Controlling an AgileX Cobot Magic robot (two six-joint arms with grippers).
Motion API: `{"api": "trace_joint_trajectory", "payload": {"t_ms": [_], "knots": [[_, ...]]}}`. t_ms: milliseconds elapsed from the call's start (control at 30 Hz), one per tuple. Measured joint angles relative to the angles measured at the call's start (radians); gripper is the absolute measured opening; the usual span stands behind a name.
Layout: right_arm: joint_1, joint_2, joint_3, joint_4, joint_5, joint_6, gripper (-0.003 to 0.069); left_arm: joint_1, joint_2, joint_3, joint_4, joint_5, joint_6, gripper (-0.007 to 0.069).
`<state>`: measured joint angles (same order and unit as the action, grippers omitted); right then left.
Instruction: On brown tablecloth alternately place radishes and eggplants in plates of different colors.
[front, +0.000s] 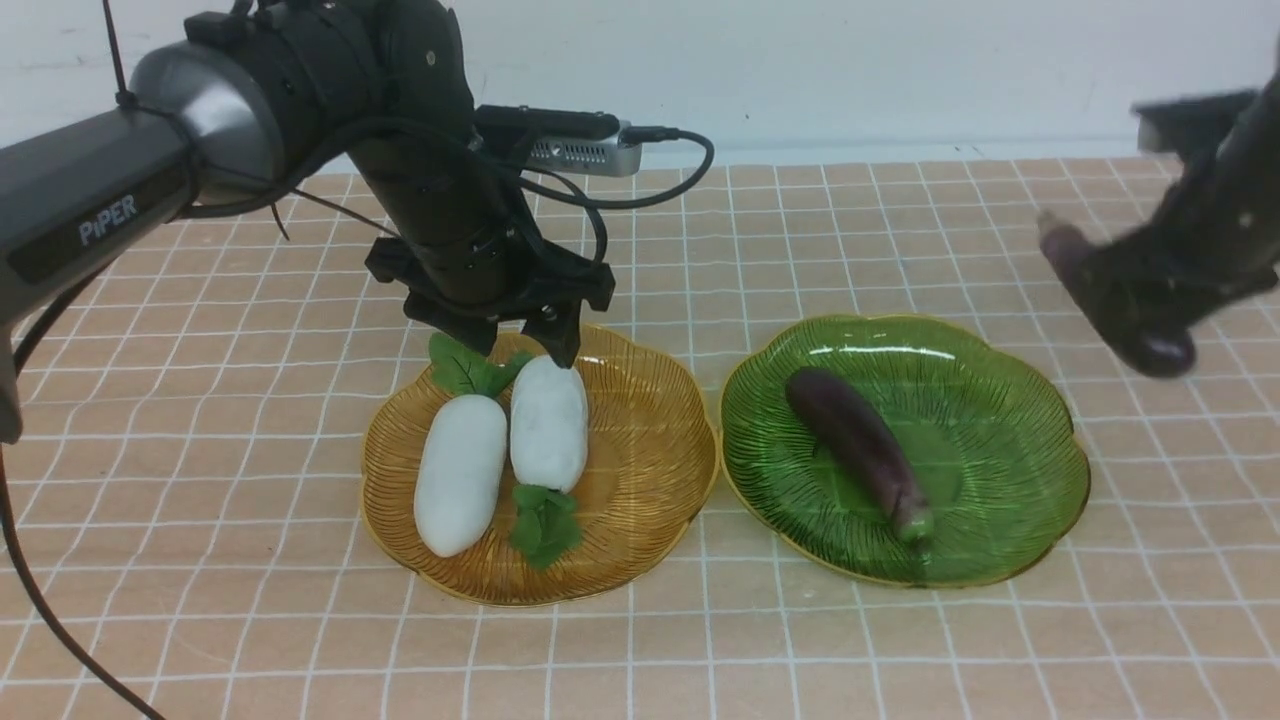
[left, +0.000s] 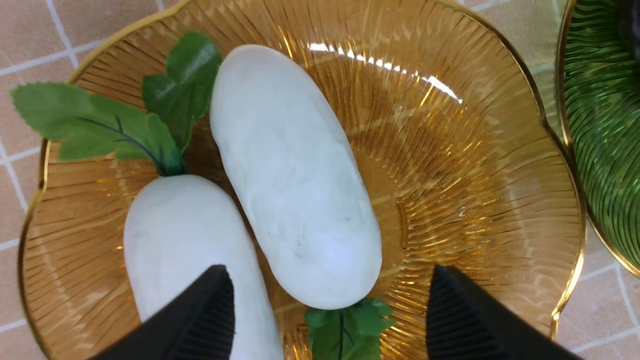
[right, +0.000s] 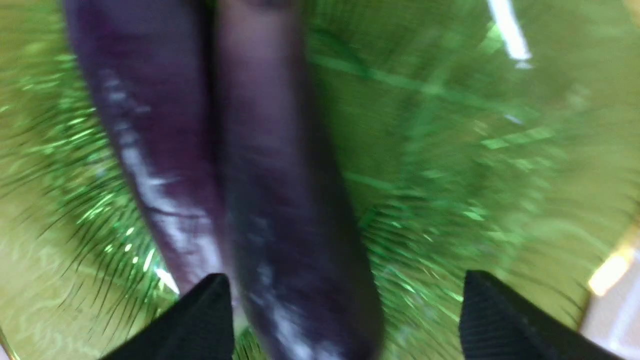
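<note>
Two radishes (front: 460, 470) laid side by side in amber plate (front: 650, 480); left end effector (front: 520, 350) positioned above, released. One eggplant (front: 860, 445) laid in green plate (front: 1000, 420), toward right edge of surface (front: 900, 640). Second eggplant (right: 290, 200) seen blurred between spread fingers of right end effector (right: 345, 305), ungripped.

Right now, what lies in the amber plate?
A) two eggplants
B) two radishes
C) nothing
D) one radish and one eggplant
B: the amber plate holds the left radish and the right radish side by side, with their leaf tufts at opposite ends and no eggplant among them.
</note>
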<state>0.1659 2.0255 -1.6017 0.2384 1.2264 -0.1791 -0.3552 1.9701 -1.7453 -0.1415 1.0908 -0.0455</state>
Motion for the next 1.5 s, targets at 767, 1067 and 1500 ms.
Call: {"api": "trace_joint_trajectory", "payload": {"t_ms": [767,1067,1500], "knots": [[-0.029,-1.247,1.01,-0.116,-0.553,0.053,-0.0015,0.0,0.0,0.0,0.0,0.004,0.0,0.0466],[-0.029,-1.305,1.078,0.011,-0.683,-0.104,-0.0015,0.0,0.0,0.0,0.0,0.004,0.0,0.0338],[-0.029,-1.305,1.078,0.019,-0.67,-0.115,-0.0015,0.0,0.0,0.0,0.048,0.025,0.004,-0.0001]]}}
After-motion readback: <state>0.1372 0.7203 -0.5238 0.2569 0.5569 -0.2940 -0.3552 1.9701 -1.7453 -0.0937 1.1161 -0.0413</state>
